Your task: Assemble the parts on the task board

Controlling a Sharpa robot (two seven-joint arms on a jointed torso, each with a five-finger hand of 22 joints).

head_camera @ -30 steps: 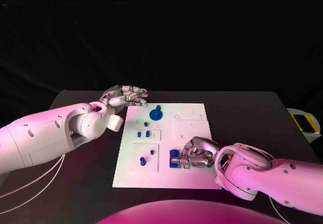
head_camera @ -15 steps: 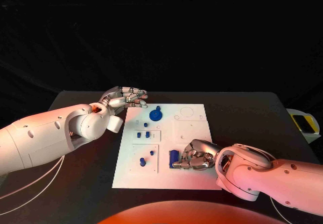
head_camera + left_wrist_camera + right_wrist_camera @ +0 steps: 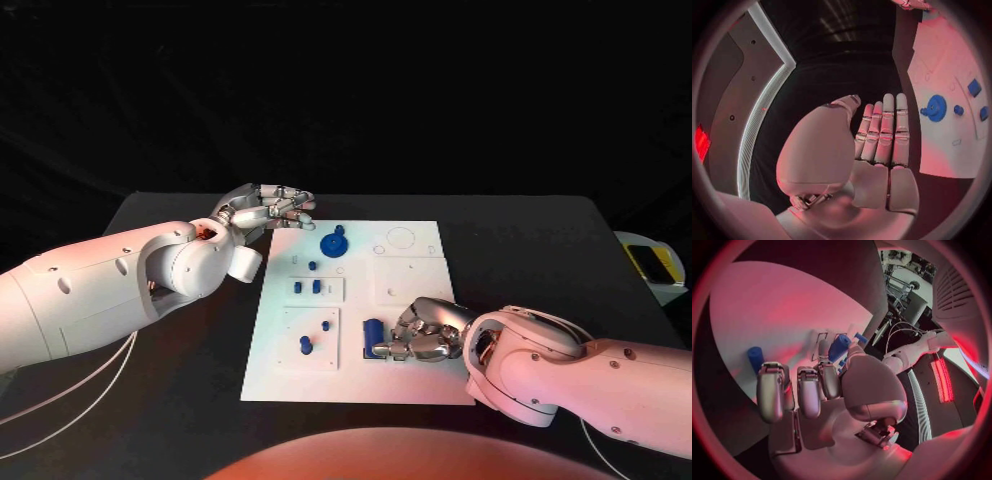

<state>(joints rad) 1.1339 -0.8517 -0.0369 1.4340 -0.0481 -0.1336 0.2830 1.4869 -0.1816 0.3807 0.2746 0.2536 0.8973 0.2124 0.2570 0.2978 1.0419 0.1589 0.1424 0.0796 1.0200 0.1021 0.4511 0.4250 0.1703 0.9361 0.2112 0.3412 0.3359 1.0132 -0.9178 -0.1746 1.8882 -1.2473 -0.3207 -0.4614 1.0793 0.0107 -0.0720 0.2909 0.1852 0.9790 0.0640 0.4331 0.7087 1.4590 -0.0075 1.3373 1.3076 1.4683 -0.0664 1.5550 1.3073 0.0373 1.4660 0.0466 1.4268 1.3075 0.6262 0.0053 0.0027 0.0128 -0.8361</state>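
The white task board (image 3: pixel 361 310) lies in the middle of the black table (image 3: pixel 562 260). On it, taking the board's middle as the dial's centre, a blue gear-shaped part (image 3: pixel 333 244) sits at about 11 o'clock near the far edge, two small blue pegs (image 3: pixel 307 287) stand side by side at about 10 o'clock, and another blue peg (image 3: pixel 306 345) sits at about 7 o'clock.

The right hand (image 3: pixel 418 332) rests low over the board at about 5 o'clock, its fingers curled down near an upright blue cylinder (image 3: pixel 374 331) — the fingertips sit just beside it, and the right wrist view shows a blue piece (image 3: pixel 840 347) beyond the thumb and the fingers, so the hand appears to be holding nothing.

The left hand (image 3: pixel 270 209) hovers at the board's far left corner, about 11 o'clock, beside the gear — in the left wrist view its fingers (image 3: pixel 884 131) lie straight and close together, holding nothing, with the gear (image 3: pixel 934 108) near their tips but apart from them
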